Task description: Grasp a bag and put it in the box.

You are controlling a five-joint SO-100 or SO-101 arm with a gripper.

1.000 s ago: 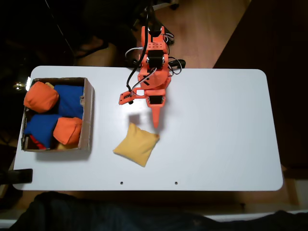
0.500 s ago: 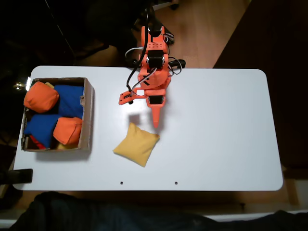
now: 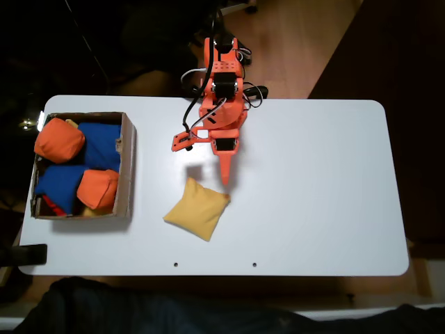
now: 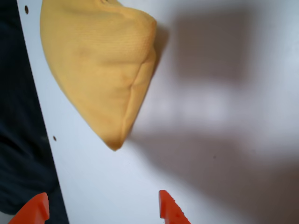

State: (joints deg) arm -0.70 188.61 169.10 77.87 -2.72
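The mustard-yellow bag (image 3: 197, 208) lies flat on the white table, near the front centre in the fixed view. My orange gripper (image 3: 221, 175) hangs just behind its upper right corner, not touching it. In the wrist view the bag (image 4: 98, 65) fills the upper left, and my gripper (image 4: 100, 212) is open, its two orange fingertips (image 4: 169, 211) wide apart at the bottom edge with bare table between them. The brown cardboard box (image 3: 127, 167) stands at the table's left end.
Inside the box lie orange beanbags (image 3: 59, 139) and blue beanbags (image 3: 101, 145). The table's front edge (image 3: 208, 274) runs close below the bag, with two small holes beside it. Bare white tabletop (image 3: 320, 188) spreads to the right.
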